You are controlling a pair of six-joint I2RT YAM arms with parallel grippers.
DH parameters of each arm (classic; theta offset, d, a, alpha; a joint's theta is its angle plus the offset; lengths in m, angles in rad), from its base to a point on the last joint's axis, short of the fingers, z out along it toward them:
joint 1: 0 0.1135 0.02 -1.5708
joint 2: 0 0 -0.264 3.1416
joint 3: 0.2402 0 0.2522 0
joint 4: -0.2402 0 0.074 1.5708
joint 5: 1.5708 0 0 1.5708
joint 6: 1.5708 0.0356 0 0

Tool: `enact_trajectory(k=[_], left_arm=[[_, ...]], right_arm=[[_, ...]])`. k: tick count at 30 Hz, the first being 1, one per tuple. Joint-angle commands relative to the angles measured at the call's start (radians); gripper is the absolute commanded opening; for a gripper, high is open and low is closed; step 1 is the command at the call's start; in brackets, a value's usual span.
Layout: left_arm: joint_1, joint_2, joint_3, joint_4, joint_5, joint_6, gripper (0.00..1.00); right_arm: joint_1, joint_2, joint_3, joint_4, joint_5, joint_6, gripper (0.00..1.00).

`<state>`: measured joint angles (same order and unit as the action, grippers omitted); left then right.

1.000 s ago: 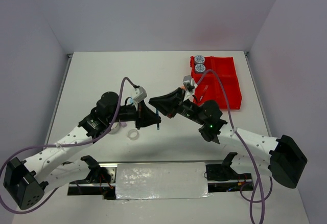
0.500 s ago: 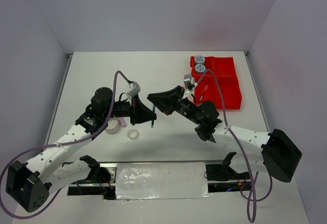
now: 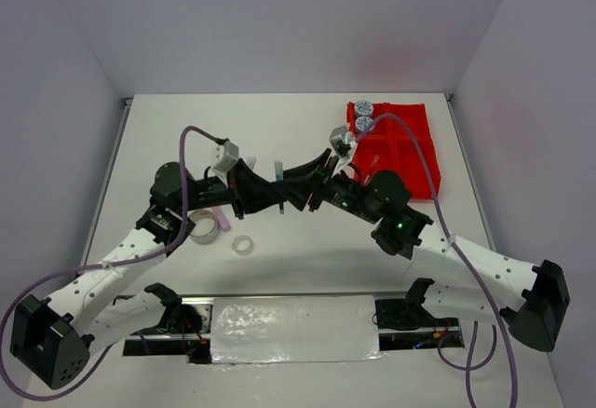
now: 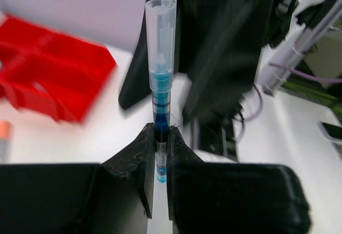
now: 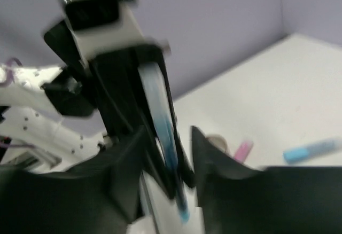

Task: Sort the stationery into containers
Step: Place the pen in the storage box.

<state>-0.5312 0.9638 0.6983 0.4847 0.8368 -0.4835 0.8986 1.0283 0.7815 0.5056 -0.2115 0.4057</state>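
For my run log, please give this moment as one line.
phase: likely handover | left gripper: shut on pen | right gripper: open around pen | tray: two tape rolls inside

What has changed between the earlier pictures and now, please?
The left tool, clamped on the blue pen throughout, swung it up toward the right tool, which now straddles the pen, open. The red tray, its tape rolls and the small ring stayed put.

A blue pen (image 4: 160, 79) with a clear cap stands upright, pinched by the left gripper (image 4: 158, 138). A red tray (image 3: 416, 161) with 4 compartments holds 2 blue-patterned tape rolls (image 3: 366, 125) in its far-left compartment. 2 clear tape rings (image 3: 237, 245) lie flat, well left of the tray.
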Motion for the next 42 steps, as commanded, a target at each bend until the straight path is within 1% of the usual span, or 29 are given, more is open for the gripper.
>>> enact_trajectory(k=[1,3,6,11,13,15,18,19,20,22,23,24,25,26,27,28,29,30,31,32,33,34,35,36,37,39,40,41,42], left_arm=[[0.013,-0.051,0.004,0.285,-0.038,-0.003,0.0],[0.002,-0.06,-0.016,0.273,-0.047,0.0,0.0],[0.0,-0.08,-0.028,0.256,-0.048,0.008,0.0],[-0.001,-0.089,-0.034,0.23,-0.028,0.016,0.0],[-0.006,-0.082,-0.034,0.232,-0.012,0.011,0.0],[-0.016,-0.067,-0.03,0.23,0.001,0.011,0.0],[-0.036,-0.039,-0.01,0.183,0.001,0.031,0.0],[-0.041,-0.033,-0.005,0.175,-0.004,0.033,0.01],[-0.046,-0.027,0.004,0.158,-0.008,0.033,0.06],[-0.047,-0.007,0.01,0.16,-0.005,0.02,0.09],[-0.047,-0.002,0.013,0.161,-0.004,0.016,0.12],[-0.049,0.009,0.017,0.157,-0.005,0.011,0.2],[-0.049,0.012,0.02,0.149,-0.01,0.01,0.25],[-0.049,0.015,0.024,0.138,-0.027,0.011,0.36],[-0.049,0.015,0.027,0.109,-0.045,0.016,0.43],[-0.049,0.01,0.035,0.083,-0.076,0.022,0.52],[-0.049,0.006,0.041,0.051,-0.164,0.026,0.78],[-0.047,-0.01,0.049,-0.028,-0.213,0.034,0.99],[-0.047,-0.016,0.072,-0.072,-0.261,0.037,0.99],[-0.049,-0.026,0.085,-0.121,-0.389,0.039,0.99],[-0.049,-0.028,0.099,-0.176,-0.457,0.033,0.99],[-0.047,-0.027,0.128,-0.286,-0.528,0.034,0.99],[-0.047,-0.019,0.144,-0.341,-0.695,0.03,0.99],[-0.047,-0.011,0.158,-0.4,-0.793,0.016,0.99],[-0.047,-0.002,0.191,-0.529,-0.876,-0.006,0.99],[-0.033,0.025,0.22,-0.636,-1.057,-0.077,0.99],[-0.014,0.032,0.24,-0.703,-1.07,-0.096,0.99],[-0.006,0.038,0.247,-0.721,-1.068,-0.108,0.99],[-0.001,0.036,0.25,-0.728,-1.041,-0.109,0.99]], right_arm=[[0.011,0.006,0.051,-0.377,0.007,-0.082,0.51],[-0.004,-0.002,0.07,-0.375,-0.018,-0.088,0.56],[-0.015,-0.014,0.078,-0.368,-0.026,-0.085,0.57],[-0.017,-0.016,0.067,-0.334,-0.057,-0.09,0.54],[-0.017,-0.019,0.064,-0.319,-0.068,-0.093,0.5],[-0.017,-0.019,0.065,-0.309,-0.08,-0.1,0.5],[-0.017,-0.005,0.073,-0.293,-0.094,-0.108,0.48],[-0.017,0.001,0.074,-0.286,-0.097,-0.11,0.47],[-0.017,0.013,0.075,-0.279,-0.107,-0.11,0.45],[-0.017,0.027,0.07,-0.251,-0.115,-0.108,0.38],[-0.017,0.033,0.068,-0.245,-0.117,-0.105,0.29],[-0.018,0.045,0.068,-0.242,-0.115,-0.108,0.23],[-0.018,0.05,0.068,-0.239,-0.117,-0.111,0.15],[-0.023,0.058,0.071,-0.24,-0.115,-0.111,0.02],[-0.027,0.059,0.071,-0.248,-0.092,-0.114,0.0],[-0.042,0.059,0.073,-0.275,-0.069,-0.123,0.0],[-0.056,0.055,0.073,-0.297,-0.039,-0.123,0.0],[-0.126,0.055,0.07,-0.318,-0.002,-0.114,0.0],[-0.173,0.053,0.062,-0.347,0.0,-0.084,0.0],[-0.223,0.046,0.035,-0.357,0.004,-0.067,0.0],[-0.271,0.041,0.022,-0.384,0.058,-0.052,0.0],[-0.353,0.036,0.006,-0.394,0.095,-0.021,0.0],[-0.39,0.036,-0.011,-0.415,0.141,-0.005,0.0],[-0.421,0.042,-0.01,-0.479,0.256,0.033,0.0],[-0.476,0.05,-0.004,-0.505,0.32,0.05,0.0],[-0.526,0.11,0.037,-0.612,0.415,0.056,0.0],[-0.553,0.142,0.07,-0.656,0.49,0.073,0.0],[-0.605,0.217,0.123,-0.683,0.504,0.074,0.0],[-0.633,0.251,0.143,-0.708,0.508,0.077,0.0]])
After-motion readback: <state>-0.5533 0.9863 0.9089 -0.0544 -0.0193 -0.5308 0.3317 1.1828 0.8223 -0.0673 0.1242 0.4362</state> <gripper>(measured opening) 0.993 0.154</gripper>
